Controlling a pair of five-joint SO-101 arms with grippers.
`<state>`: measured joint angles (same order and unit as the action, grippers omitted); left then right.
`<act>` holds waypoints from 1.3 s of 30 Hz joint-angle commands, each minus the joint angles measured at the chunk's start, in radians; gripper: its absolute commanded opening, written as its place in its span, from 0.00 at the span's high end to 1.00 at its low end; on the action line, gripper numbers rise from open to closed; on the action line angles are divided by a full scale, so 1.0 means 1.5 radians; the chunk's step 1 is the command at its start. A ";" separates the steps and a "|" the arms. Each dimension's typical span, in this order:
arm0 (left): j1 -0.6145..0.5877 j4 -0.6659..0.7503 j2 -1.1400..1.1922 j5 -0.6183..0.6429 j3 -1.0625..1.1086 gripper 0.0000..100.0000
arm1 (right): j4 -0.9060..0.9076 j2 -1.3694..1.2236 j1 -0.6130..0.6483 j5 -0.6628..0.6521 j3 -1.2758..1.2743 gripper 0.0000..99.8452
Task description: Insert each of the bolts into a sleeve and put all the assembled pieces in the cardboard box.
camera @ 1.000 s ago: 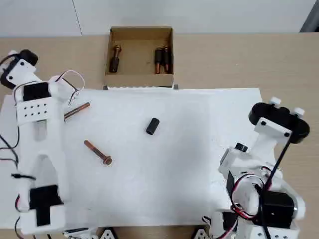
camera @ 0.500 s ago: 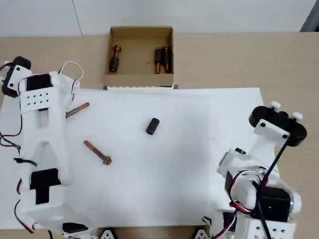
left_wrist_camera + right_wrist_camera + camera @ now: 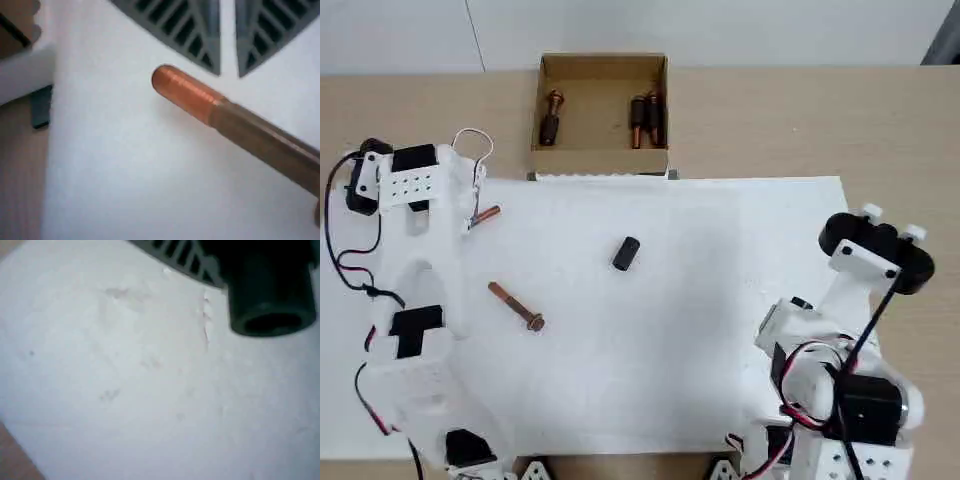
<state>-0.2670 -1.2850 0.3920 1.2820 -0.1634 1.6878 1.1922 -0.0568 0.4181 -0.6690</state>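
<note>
White mat on a wooden table. We find the left gripper, jaws narrowly apart and empty, poised at a bolt lying on the mat, presumably for pickup. The right gripper seemingly clamps a sleeve, mouth exposed for insertion.

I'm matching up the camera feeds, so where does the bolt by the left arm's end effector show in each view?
High view: the bolt pokes out from under the left arm, on the white sheet.
Left wrist view: the bolt lies close up, just off the left end effector's tips.
Right wrist view: aimed elsewhere, at bare sheet beside a black sleeve.
Shared landmark: the white sheet.
</note>
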 commanded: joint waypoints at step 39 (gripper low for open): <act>-0.041 0.009 0.004 -0.008 0.035 0.80 | -0.015 0.005 -0.006 0.026 -0.020 1.00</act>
<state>-0.3207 -1.2942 0.4012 1.2743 -0.1051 1.6832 1.1922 -0.0598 0.4242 -0.7073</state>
